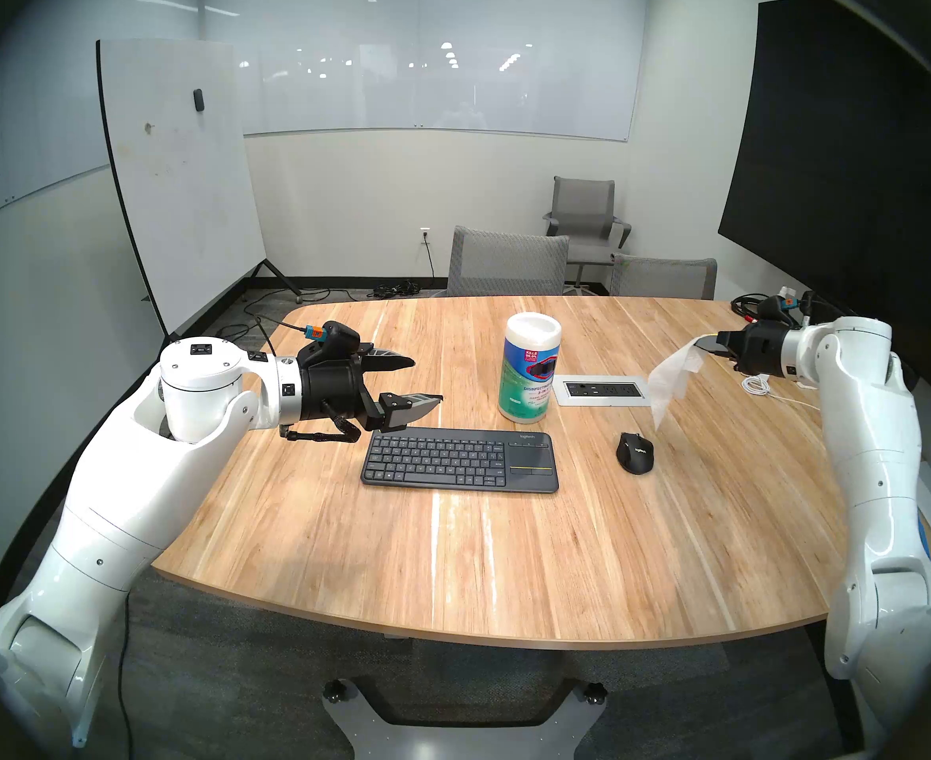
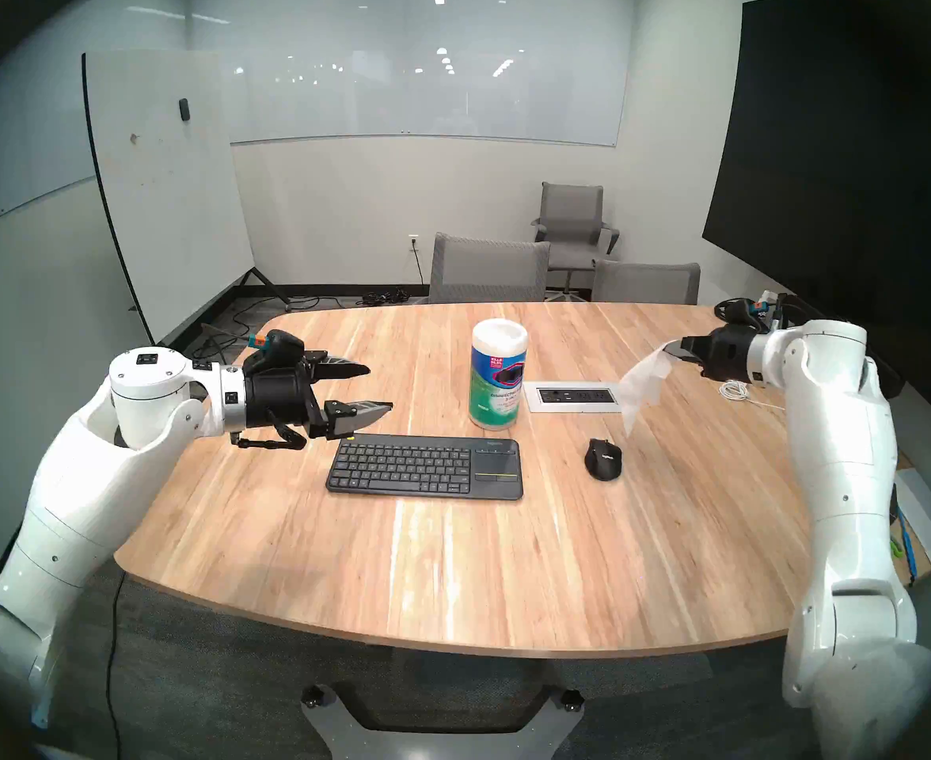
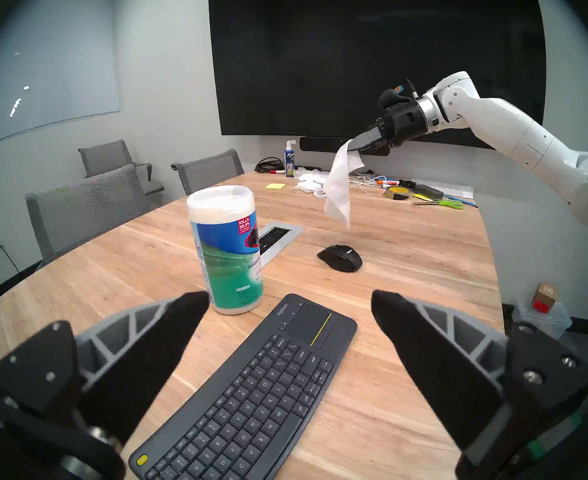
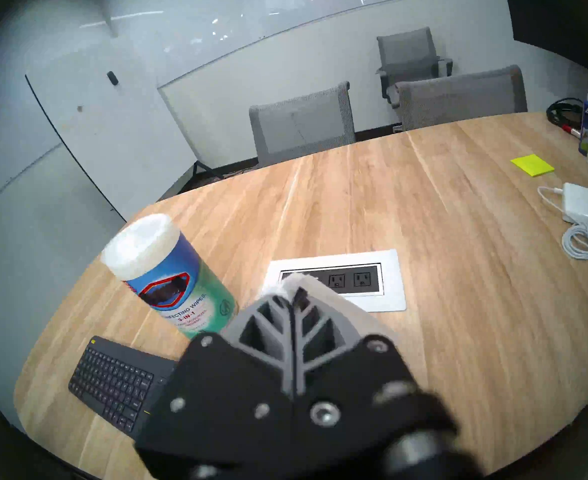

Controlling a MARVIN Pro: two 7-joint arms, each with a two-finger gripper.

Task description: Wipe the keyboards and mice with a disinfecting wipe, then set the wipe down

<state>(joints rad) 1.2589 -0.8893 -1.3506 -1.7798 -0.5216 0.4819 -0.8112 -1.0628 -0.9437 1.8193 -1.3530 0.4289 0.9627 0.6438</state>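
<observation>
A dark grey keyboard (image 1: 460, 461) (image 2: 425, 466) (image 3: 251, 389) (image 4: 119, 382) with a touchpad lies flat mid-table. To its right sits a small black mouse (image 1: 635, 452) (image 2: 604, 458) (image 3: 340, 257). High over the table's right side, my right gripper (image 1: 709, 341) (image 2: 674, 348) (image 3: 360, 145) (image 4: 291, 288) is shut on the top corner of a white disinfecting wipe (image 1: 669, 383) (image 2: 641, 386) (image 3: 339, 188), which hangs free above and behind the mouse. My left gripper (image 1: 425, 380) (image 2: 378, 388) (image 3: 289, 302) hovers open and empty over the keyboard's left end.
A white wipes canister (image 1: 529, 375) (image 2: 498, 380) (image 3: 228, 250) (image 4: 168, 278) stands behind the keyboard. A power outlet plate (image 1: 606, 390) (image 4: 337, 280) is set into the wooden table (image 1: 452, 567). Cables, a charger (image 4: 580, 205), sticky notes (image 4: 532, 164) and a spray bottle (image 3: 290, 159) clutter the far right. Chairs (image 1: 507, 262) line the far edge.
</observation>
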